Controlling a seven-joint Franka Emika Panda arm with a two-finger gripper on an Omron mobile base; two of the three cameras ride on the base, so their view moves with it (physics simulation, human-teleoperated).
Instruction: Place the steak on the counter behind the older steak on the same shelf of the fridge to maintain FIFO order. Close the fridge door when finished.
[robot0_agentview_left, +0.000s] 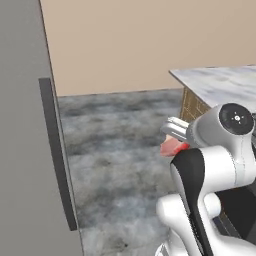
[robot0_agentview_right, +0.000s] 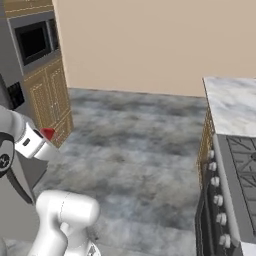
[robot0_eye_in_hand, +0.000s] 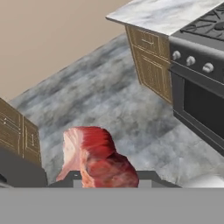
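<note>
Steak (robot0_eye_in_hand: 97, 158): a pink-red slab with a whitish fat edge, carried in mid-air above the floor, well apart from both fridge and table. From the right base camera it shows as a red sliver beyond the arm's wrist.
Fridge door (robot0_agentview_left: 30, 150): tall grey panel with a long dark bar handle, at the left of the left base camera's picture; whether it stands open or closed cannot be told.
Floor (robot0_agentview_right: 140, 165): grey mottled surface directly beneath the carried steak.
Table (robot0_agentview_left: 220, 82): white marble-veined top above tan cabinets, at the right, next to a stove (robot0_eye_in_hand: 201, 52) in the hand camera's picture.
Hand (robot0_eye_in_hand: 107, 177): closed narrowly on the lower end of the steak, which stands up between the fingertips.
Handling, judged: light, soft and likely slick; it may sag or creep out of a narrow pinch. A hold across the thicker middle would seem steadier than one at the fatty rim.
Placement, judged: it should be laid flat and released gently.
</note>
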